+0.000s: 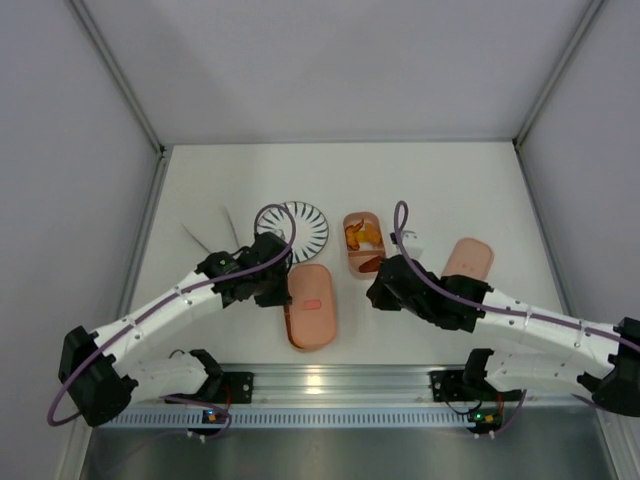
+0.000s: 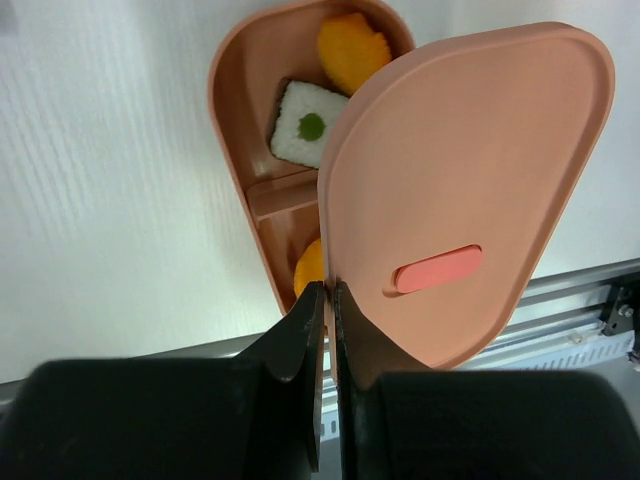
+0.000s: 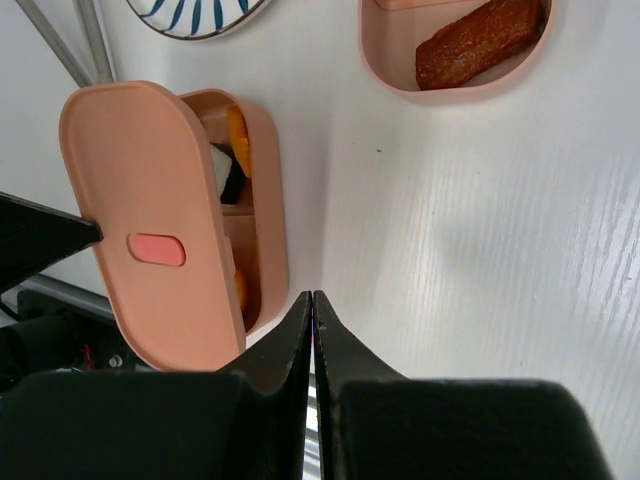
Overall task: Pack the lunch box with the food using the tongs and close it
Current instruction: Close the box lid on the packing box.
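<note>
My left gripper is shut on the edge of a salmon-pink lid with a small red mark. It holds the lid tilted and offset over a divided lunch box tray. That tray holds food: an orange piece, a white piece with a green dot and another orange piece. A second tray further back holds orange bits and a brown piece. My right gripper is shut on nothing, above bare table just right of the lidded tray. The thin tongs lie left of the plate.
A round white plate with dark radial stripes sits behind the left gripper. Another pink lid lies at the right, beside the right arm. Grey walls close the table on three sides, and a metal rail runs along the near edge.
</note>
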{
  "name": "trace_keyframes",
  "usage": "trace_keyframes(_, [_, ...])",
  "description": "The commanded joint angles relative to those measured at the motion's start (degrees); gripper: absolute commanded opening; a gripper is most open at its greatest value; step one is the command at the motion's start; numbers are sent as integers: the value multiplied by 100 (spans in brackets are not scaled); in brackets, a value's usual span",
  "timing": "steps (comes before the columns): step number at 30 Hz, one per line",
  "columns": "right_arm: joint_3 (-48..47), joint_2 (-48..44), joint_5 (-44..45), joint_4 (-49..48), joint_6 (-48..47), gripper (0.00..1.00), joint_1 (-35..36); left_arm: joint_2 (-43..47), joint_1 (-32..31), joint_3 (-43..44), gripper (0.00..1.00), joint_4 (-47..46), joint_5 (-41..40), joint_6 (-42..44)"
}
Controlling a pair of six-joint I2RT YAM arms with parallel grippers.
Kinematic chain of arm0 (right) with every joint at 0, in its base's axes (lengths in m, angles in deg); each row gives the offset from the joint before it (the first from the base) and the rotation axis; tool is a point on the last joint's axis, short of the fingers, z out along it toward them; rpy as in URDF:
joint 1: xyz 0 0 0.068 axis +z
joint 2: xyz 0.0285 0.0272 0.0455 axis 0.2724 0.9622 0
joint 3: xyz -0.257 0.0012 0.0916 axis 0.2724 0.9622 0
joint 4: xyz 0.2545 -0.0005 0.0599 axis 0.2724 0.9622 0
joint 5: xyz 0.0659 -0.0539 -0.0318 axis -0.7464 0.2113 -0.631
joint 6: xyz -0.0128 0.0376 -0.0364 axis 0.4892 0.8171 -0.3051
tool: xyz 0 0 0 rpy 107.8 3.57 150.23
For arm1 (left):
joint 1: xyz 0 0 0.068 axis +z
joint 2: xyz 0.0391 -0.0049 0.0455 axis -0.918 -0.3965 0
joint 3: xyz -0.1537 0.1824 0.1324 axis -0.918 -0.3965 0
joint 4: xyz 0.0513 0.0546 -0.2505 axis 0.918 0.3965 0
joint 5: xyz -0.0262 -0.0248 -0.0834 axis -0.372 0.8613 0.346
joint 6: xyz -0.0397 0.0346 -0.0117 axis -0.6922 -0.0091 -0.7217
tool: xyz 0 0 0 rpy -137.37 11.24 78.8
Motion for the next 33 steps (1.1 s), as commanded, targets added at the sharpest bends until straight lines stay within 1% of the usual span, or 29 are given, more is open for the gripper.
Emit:
trace_keyframes(1, [6, 58, -86, -479, -27, 0, 98, 164, 146, -226, 0, -14, 91, 40])
trace_keyframes(5, [50, 120, -121, -567, -18, 0, 124, 208, 383, -491, 0, -225, 284, 93])
trace_keyframes(18, [191, 234, -209, -769, 8, 0, 150, -2, 735, -720, 0, -595, 355, 190])
trace_keyframes(24, [200, 251, -209, -813, -9, 0, 150, -82, 823, -772, 0, -735, 355, 198])
trace_keyframes(26, [217, 260, -235, -831, -9, 0, 150, -117, 832, -807, 0, -814, 556, 198])
trace_keyframes(33, [288, 252, -253, -866, -9, 0, 150, -257, 867, -843, 0, -938, 584, 216])
